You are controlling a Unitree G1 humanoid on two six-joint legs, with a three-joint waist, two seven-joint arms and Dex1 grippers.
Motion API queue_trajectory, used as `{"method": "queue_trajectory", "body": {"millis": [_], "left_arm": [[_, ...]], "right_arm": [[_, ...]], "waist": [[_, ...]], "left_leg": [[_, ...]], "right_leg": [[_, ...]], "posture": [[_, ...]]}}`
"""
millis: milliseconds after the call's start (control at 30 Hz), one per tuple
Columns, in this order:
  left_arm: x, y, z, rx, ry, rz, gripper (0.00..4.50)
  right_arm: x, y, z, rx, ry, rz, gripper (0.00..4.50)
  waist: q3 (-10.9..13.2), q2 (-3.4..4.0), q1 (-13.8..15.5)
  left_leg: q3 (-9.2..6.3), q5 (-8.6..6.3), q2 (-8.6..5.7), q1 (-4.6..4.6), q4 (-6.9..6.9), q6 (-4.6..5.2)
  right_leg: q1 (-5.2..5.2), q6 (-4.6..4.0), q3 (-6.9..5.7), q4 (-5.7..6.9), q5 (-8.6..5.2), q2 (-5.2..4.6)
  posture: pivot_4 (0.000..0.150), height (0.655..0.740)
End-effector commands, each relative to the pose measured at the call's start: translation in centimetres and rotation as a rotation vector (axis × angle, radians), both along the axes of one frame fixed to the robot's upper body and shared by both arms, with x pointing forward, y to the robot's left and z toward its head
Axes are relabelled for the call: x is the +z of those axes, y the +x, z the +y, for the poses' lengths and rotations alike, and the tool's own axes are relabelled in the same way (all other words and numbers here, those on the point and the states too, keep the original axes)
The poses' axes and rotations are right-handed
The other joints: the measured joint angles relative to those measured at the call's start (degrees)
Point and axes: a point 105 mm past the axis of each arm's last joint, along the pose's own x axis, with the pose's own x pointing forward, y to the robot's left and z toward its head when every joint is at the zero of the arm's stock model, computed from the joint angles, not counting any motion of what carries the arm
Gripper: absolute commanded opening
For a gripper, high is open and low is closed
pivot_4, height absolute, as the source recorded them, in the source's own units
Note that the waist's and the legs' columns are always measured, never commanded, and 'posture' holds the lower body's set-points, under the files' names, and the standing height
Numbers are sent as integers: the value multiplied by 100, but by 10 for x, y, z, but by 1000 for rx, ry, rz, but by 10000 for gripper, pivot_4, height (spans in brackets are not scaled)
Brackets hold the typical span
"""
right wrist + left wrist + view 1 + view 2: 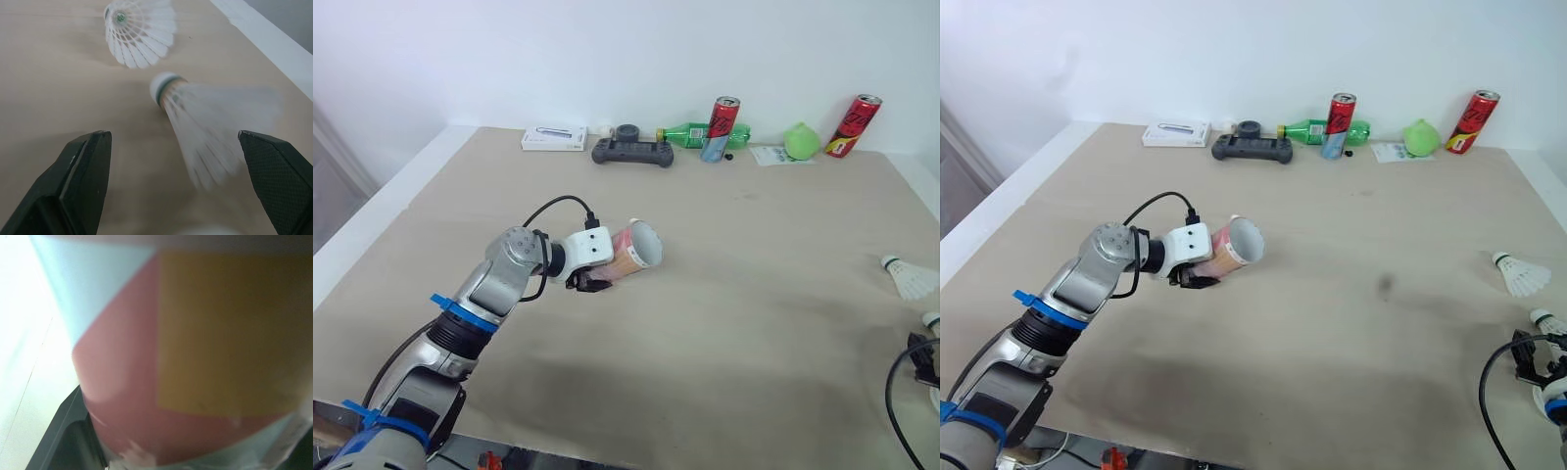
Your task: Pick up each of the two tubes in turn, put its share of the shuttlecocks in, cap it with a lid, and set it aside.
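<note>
My left gripper (595, 278) is shut on a pink, orange and pale blue tube (634, 251), held tilted above the middle of the table (724, 352) with its open mouth facing right and away. Up close, the tube (195, 357) sits against a black finger (63, 435). At the table's right edge my right gripper (173, 142) is open, its fingers either side of a white shuttlecock (205, 132) lying on the table, not touching it. A second shuttlecock (137, 29) lies just beyond; from the head it is the shuttlecock (1518, 274) near the right edge.
Along the back edge stand two red cans (722, 119) (855, 125), a green bottle (690, 134) on its side, a green ball-like thing (801, 141), a dark controller (631, 149) and a white box (554, 138). The table's right edge runs close to my right gripper.
</note>
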Motion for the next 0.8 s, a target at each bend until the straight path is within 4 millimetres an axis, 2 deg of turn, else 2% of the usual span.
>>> {"method": "queue_trajectory", "body": {"millis": [33, 133, 233, 367, 467, 600, 700, 800], "left_arm": [[-13, -9, -4, -15, 9, 48, 29799], [-13, -9, -3, -7, 8, 48, 29799], [-12, -10, -1, 1, 6, 45, 29799], [-12, -9, 0, 5, 8, 42, 29799], [-11, -7, -1, 4, 8, 38, 29799], [-10, -6, -2, 0, 9, 33, 29799], [-9, -4, -1, -1, 12, 31, 29799], [-9, -3, -1, -4, 14, 31, 29799]], "right_arm": [[7, 14, -3, 28, -10, -20, 44418], [7, 20, -4, 33, -12, -22, 36274], [5, 21, -6, 28, -29, -16, 22730], [6, 22, -6, 24, -39, -27, 2086], [12, 21, -6, 18, -55, -57, 900], [36, 21, -1, 52, -88, -178, 900], [75, 28, 30, 235, -82, -358, 900], [100, 39, 70, 439, -73, -369, 900]], "waist": [[0, 0, -12], [1, -3, -28], [1, -2, -26], [1, -2, -27], [1, -2, -27], [2, -3, -27], [0, 2, -28], [0, 3, -31]], "left_leg": [[0, -2, -3, 0, 0, 3], [15, -5, -9, 1, 0, 12], [14, -8, -12, -1, 0, 19], [18, -13, -14, 0, 0, 27], [20, -13, -14, 1, 0, 27], [21, -13, -14, 2, 0, 27], [21, -13, -14, 3, 0, 27], [20, -13, -12, 4, 2, 27]], "right_leg": [[0, 4, 1, 0, -2, -3], [0, 11, 8, 0, -1, -13], [0, 18, 7, -1, -5, -14], [0, 25, 14, -1, -10, -13], [1, 26, 15, -1, -9, -13], [1, 27, 16, -1, -9, -14], [1, 27, 17, -1, -8, -13], [3, 31, 16, 0, -6, -12]], "posture": [[1500, 7400], [1500, 7400], [1500, 7400], [1500, 7400], [1500, 7400], [1500, 7400], [1500, 7400], [1500, 7400]]}}
